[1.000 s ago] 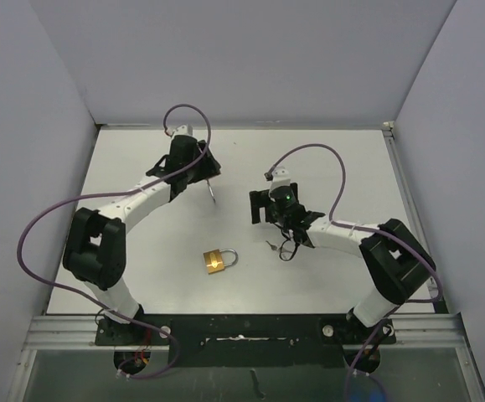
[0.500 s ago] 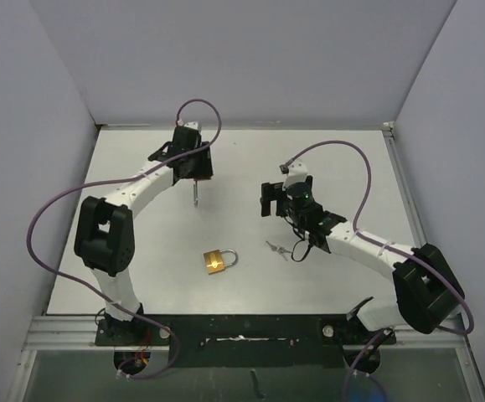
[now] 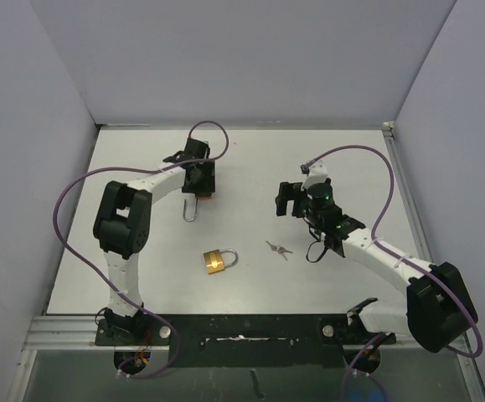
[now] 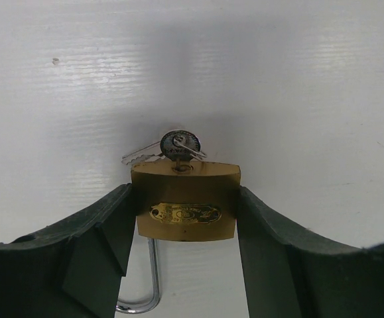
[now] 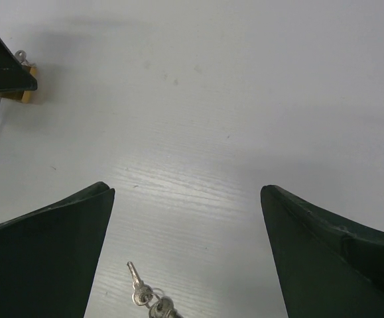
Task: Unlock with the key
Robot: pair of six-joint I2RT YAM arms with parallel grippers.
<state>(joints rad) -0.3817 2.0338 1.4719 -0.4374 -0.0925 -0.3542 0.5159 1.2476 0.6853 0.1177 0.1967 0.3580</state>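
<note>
My left gripper (image 3: 200,191) is shut on a brass padlock (image 4: 186,202), its body clamped between both fingers (image 4: 92,245) just above the table. A key (image 4: 180,146) sits in the padlock's keyhole. The silver shackle (image 4: 148,285) hangs toward the camera, and only one leg of it shows. In the top view the shackle (image 3: 190,209) points toward the near edge. My right gripper (image 3: 286,201) is open and empty, with a loose pair of keys (image 5: 145,291) on the table below its fingers (image 5: 52,252).
A second brass padlock (image 3: 219,261) with a closed shackle lies on the white table (image 3: 351,159) near the middle front. The loose keys (image 3: 278,249) lie to its right. Grey walls enclose the table on three sides.
My left gripper has turned and come down with the padlock, so the shackle now points toward the near edge. My right arm has moved right, leaving the loose keys uncovered on the table.
</note>
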